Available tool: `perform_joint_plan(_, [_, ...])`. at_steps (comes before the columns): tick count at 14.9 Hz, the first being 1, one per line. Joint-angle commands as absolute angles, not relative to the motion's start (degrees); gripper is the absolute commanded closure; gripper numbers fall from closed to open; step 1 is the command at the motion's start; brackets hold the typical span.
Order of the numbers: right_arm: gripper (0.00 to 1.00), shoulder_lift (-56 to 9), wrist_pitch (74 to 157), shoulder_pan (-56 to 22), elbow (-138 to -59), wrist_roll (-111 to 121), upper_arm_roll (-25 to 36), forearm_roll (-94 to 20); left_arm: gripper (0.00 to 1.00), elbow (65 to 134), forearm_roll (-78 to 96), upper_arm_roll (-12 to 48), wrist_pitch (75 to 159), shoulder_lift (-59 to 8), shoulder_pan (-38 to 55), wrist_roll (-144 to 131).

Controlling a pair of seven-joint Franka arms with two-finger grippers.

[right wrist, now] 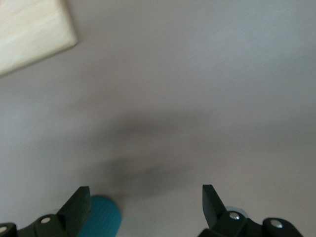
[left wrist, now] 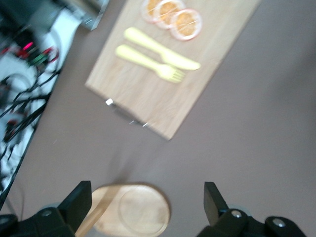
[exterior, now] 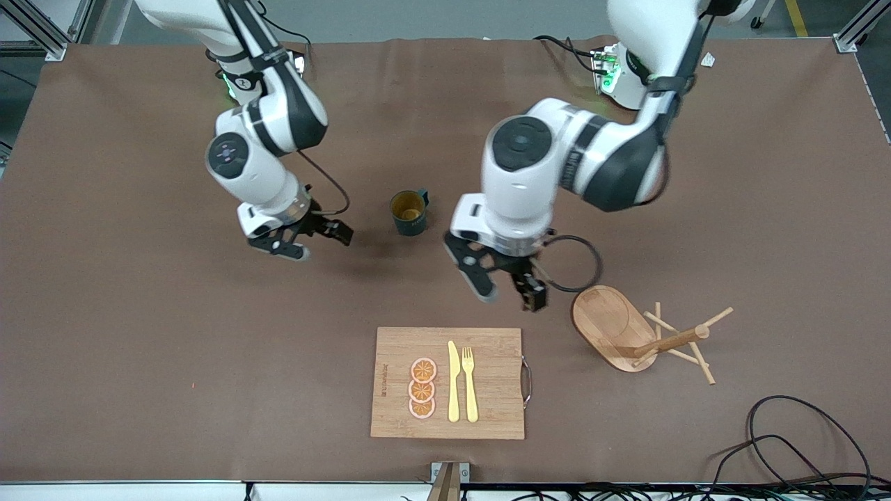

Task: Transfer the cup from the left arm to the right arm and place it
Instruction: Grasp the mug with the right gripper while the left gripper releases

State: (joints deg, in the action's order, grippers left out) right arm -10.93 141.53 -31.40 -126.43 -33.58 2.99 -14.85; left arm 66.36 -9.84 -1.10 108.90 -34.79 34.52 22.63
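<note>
Table (exterior: 139,348): brown cloth over the whole top, and everything sat in the middle strip where either arm could get at it.

Left arm: came in from its base and bent down over the bare cloth between the mug and the peg rack. Looked to me like it was leaving the first grab to the right arm.

Right arm: hung low toward its own end of the table, moving in on the mug to grab it.

Cutting board (exterior: 487,390): lay nearest the front camera with three orange slices (exterior: 422,388), a yellow knife (exterior: 453,381) and a yellow fork (exterior: 470,384) on it. None of that belonged to the job.

Peg rack (exterior: 630,334): tipped on its side toward the left arm's end, oval base up on edge.

Mug (exterior: 408,213): upright on the cloth between the two grippers, nobody touching it, handle pointing mostly toward the left arm's side.

Left gripper (exterior: 507,289): fingers spread wide, nothing in them, over bare cloth beside the mug.

Right gripper (exterior: 314,238): fingers spread too and holding nothing, with the teal side of the mug just peeking in at the edge of its wrist view.
</note>
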Motion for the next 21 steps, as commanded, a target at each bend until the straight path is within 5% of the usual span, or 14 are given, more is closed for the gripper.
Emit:
perform_joint_plan(1, [0.0,-8.79,143.08,-36.02,-128.85,-37.51,3.69,-16.17,0.0,68.38,-8.97,-0.79,107.84,-30.95,30.35,22.24])
perform_joint_plan(14, [0.03,-14.23,147.82,-47.1,-130.25,-42.45,4.04,-15.47,0.0,68.55,7.47,-1.23,86.76,-17.85,7.82,8.72])
perform_joint_plan(17, [0.31,-16.87,150.73,-48.07,-130.25,-42.63,4.04,-15.47,0.0,68.55,6.86,-2.81,84.12,-15.13,7.12,7.48])
perform_joint_plan(20, [0.91,-16.96,150.73,-47.99,-129.99,-42.37,3.96,-15.38,0.0,68.64,5.54,-2.37,82.36,-12.49,5.19,7.21])
perform_joint_plan(21, [1.0,-16.96,150.65,-47.99,-129.73,-42.19,3.96,-15.38,0.0,68.9,4.84,-2.37,79.74,-10.74,5.01,7.12])
